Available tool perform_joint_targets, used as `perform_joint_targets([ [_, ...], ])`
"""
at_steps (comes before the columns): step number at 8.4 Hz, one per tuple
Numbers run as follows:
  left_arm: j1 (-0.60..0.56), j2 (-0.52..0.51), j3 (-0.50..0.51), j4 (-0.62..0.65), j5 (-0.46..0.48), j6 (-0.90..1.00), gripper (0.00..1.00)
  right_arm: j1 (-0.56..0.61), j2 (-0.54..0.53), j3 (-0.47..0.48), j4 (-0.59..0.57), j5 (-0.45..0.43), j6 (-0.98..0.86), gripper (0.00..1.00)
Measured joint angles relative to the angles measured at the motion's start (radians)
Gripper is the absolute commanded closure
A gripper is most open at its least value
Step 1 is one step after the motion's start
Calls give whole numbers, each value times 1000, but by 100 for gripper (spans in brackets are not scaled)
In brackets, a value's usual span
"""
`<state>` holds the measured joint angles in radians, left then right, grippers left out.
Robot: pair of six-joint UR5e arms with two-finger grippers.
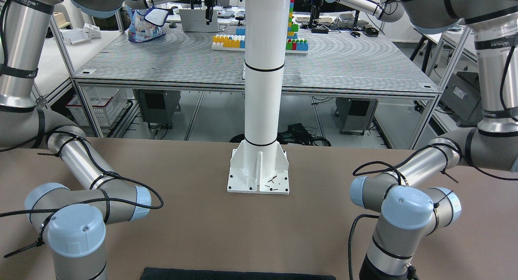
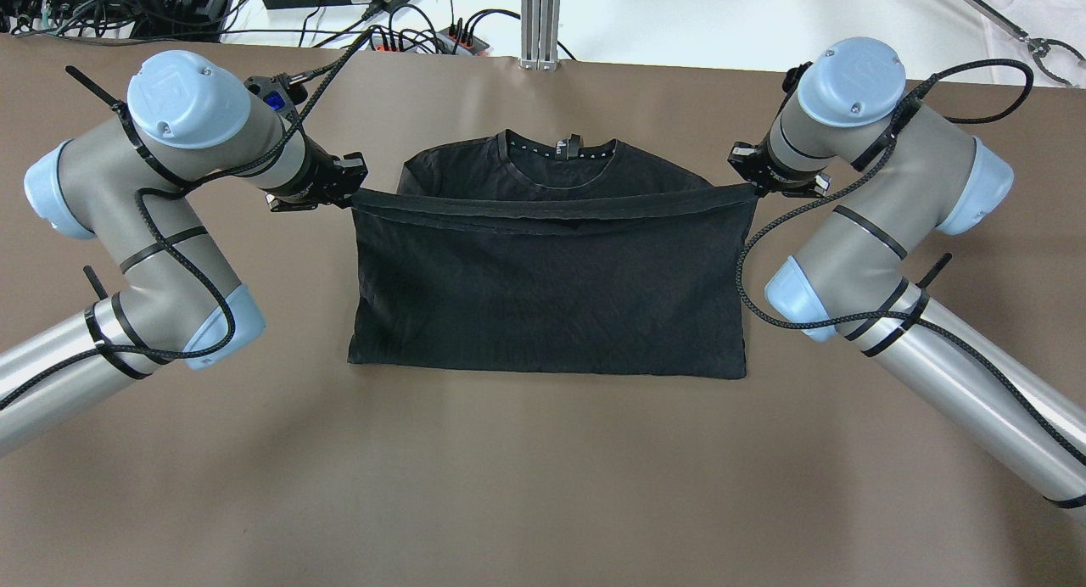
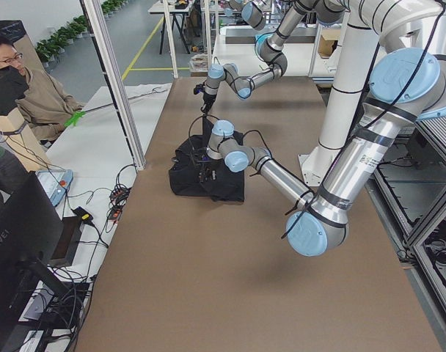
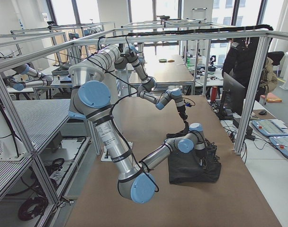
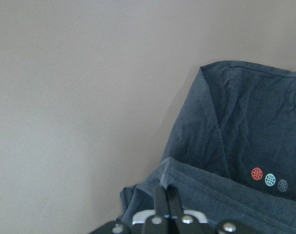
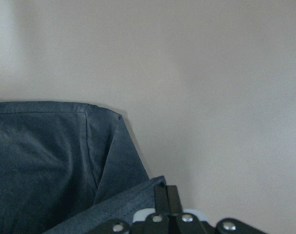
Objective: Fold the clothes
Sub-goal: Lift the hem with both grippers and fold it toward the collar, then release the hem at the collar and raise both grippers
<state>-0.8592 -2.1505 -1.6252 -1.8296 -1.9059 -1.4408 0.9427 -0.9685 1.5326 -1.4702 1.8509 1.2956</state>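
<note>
Black T-shirt (image 2: 551, 290) sits mid-table, its bottom hem pulled taut between the left gripper (image 2: 349, 195) and right gripper (image 2: 752, 187), both pinched shut on its corners. Plenty of brown table (image 2: 543, 485) shows on every side. There are three tiny dots (image 5: 269, 179) (red, teal, grey) on the fabric, the collar label (image 2: 562, 148) is unreadable, and cables (image 2: 407, 36) crowd the far edge.
</note>
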Motion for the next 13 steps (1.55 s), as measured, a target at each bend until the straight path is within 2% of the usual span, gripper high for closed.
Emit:
perform_joint_targets([
  [1, -3, -9, 33, -26, 0, 0, 100, 0, 6, -26, 27, -19, 0, 100],
  [3, -5, -24, 88, -63, 0, 0, 100, 0, 10, -81, 95, -38, 8, 94],
  [5, -5, -49, 149, -107, 1, -1, 100, -1, 12, -115, 142, -42, 30, 72],
  [6, -6, -68, 180, -119, 1, 0, 93, -1, 16, -121, 153, -46, 57, 57],
  [7, -10, -85, 210, -131, 1, 1, 79, -1, 28, -126, 159, -55, 100, 47],
  [9, -21, -105, 276, -193, 0, 1, 38, -1, 58, -146, 182, -75, 191, 44],
  [11, -28, -108, 296, -222, 0, 0, 30, -1, 62, -163, 244, -80, 247, 41],
  [12, -30, -109, 296, -227, 0, 0, 30, -2, 48, -140, 261, -76, 275, 41],
  [13, -31, -110, 290, -229, -1, -2, 29, -9, -12, -66, 270, -63, 297, 41],
])
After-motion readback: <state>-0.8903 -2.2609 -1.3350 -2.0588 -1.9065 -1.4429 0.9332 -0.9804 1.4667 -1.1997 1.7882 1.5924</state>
